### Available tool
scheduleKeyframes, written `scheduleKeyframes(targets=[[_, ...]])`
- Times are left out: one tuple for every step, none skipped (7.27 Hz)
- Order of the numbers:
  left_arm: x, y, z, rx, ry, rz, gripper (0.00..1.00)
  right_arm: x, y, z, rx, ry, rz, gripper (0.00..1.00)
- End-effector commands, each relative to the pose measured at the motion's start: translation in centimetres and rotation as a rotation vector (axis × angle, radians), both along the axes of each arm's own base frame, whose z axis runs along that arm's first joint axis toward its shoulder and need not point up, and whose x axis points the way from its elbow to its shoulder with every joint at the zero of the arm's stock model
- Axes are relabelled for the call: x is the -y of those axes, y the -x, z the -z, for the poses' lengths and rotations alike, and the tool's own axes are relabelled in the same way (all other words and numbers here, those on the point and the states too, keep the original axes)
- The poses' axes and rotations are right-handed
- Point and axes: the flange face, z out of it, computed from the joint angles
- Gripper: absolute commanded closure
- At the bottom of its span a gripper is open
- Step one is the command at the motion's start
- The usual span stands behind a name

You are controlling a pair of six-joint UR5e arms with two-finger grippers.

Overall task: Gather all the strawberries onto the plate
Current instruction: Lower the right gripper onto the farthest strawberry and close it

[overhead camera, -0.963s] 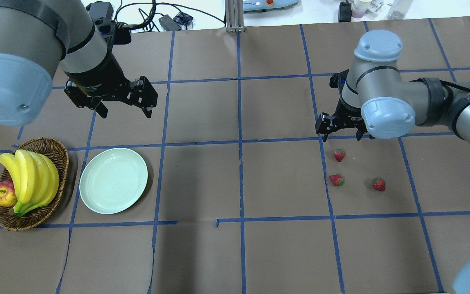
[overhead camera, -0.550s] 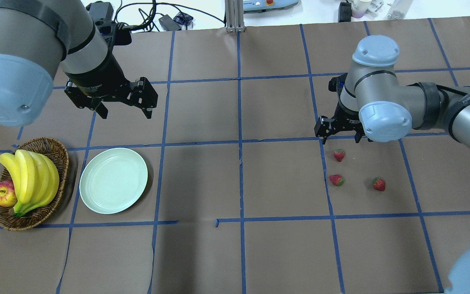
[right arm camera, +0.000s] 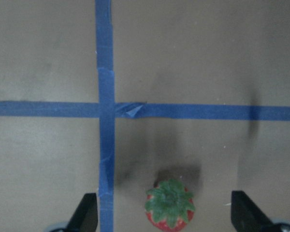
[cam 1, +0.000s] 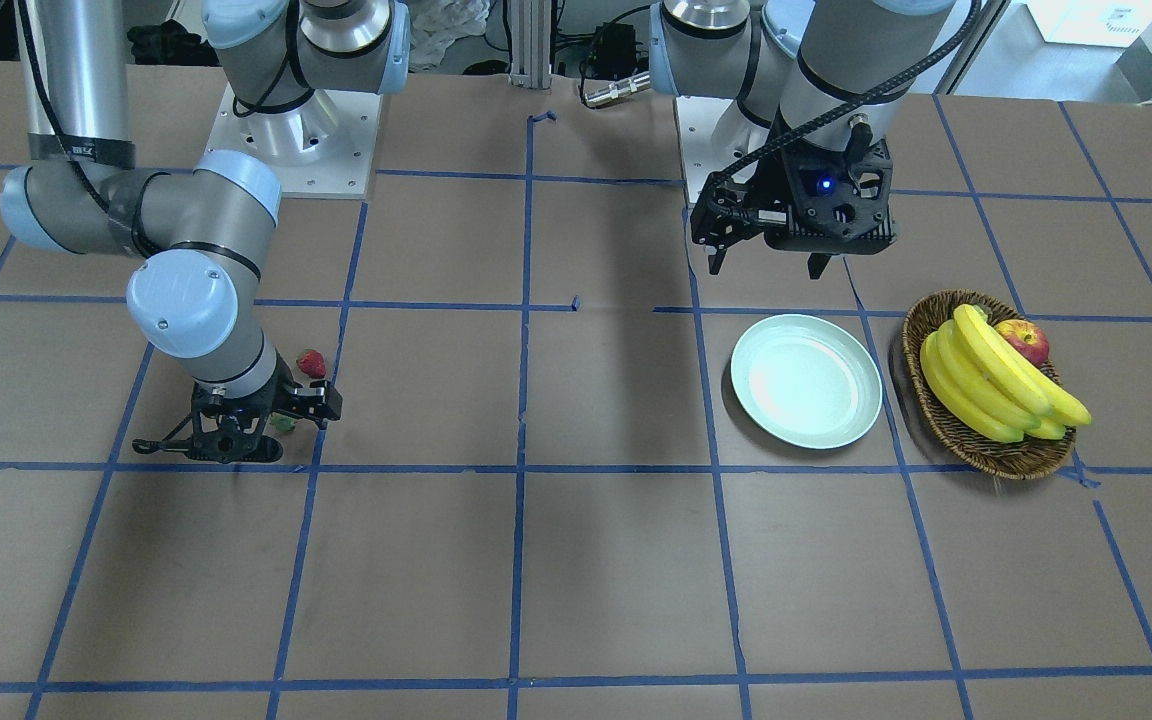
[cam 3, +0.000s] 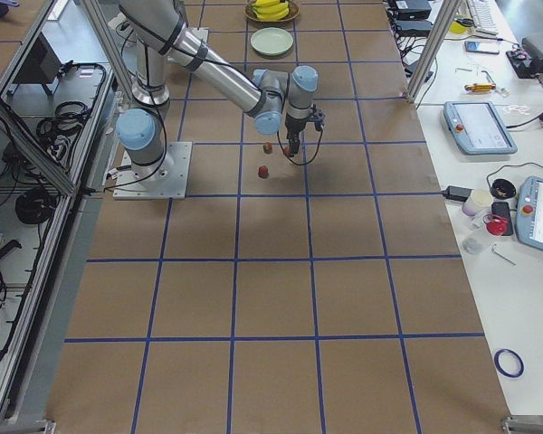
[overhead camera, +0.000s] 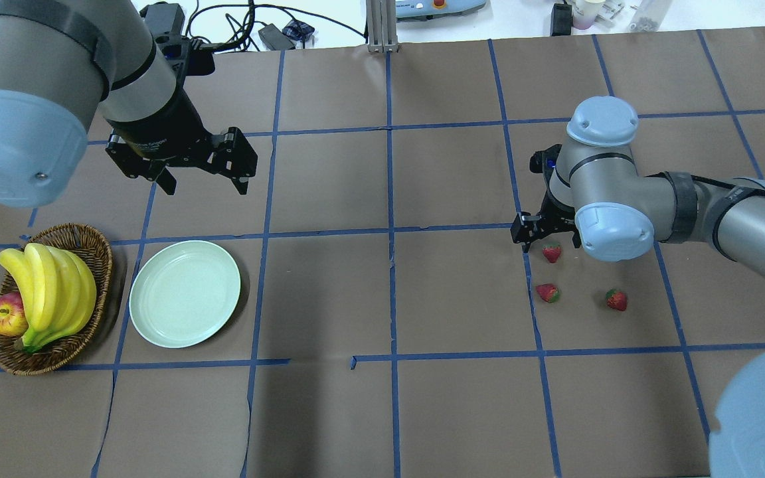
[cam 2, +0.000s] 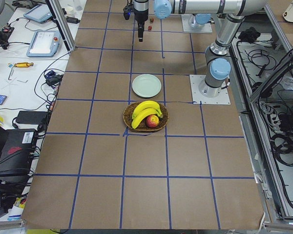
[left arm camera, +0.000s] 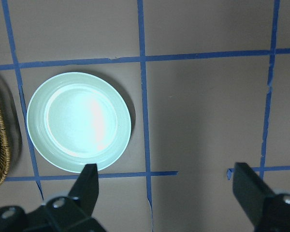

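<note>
Three strawberries lie on the table's right half in the overhead view: one [overhead camera: 552, 252] at the back, one [overhead camera: 547, 293] in front of it, one [overhead camera: 617, 300] to the right. My right gripper [overhead camera: 550, 240] is open and low over the back strawberry. The right wrist view shows that strawberry [right arm camera: 170, 210] cap-up between the two spread fingers [right arm camera: 84, 215]. The pale green plate [overhead camera: 184, 293] sits empty on the left half. My left gripper [overhead camera: 204, 182] is open and empty, hovering behind the plate [left arm camera: 79, 121].
A wicker basket [overhead camera: 93, 265] holding bananas [overhead camera: 50, 292] and a red apple [overhead camera: 6, 315] stands just left of the plate. Blue tape lines cross the brown table cover. The right arm's wrist [overhead camera: 611, 229] hangs over the strawberry area.
My right arm has come down and slightly forward, so its open gripper now straddles the back strawberry. The left arm, plate and strawberries have not moved.
</note>
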Motion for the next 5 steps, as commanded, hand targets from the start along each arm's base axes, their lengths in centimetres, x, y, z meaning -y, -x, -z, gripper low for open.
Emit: scheduleKeyframes(targets=[[-0.01, 0.00, 0.05, 0.000, -0.001, 0.000, 0.00, -0.86, 0.05, 0.90, -0.003, -0.022, -0.010, 0.19], [-0.01, 0.00, 0.05, 0.000, -0.001, 0.000, 0.00, -0.73, 0.15, 0.71, -0.005, -0.017, -0.010, 0.43], [-0.01, 0.00, 0.05, 0.000, -0.001, 0.000, 0.00, -0.54, 0.23, 0.47, -0.004, -0.011, -0.010, 0.71], [-0.01, 0.00, 0.05, 0.000, -0.001, 0.000, 0.00, -0.42, 0.24, 0.28, -0.004, -0.006, -0.008, 0.89], [-0.01, 0.00, 0.05, 0.000, -0.001, 0.000, 0.00, -0.29, 0.25, 0.08, -0.004, 0.000, -0.010, 1.00]])
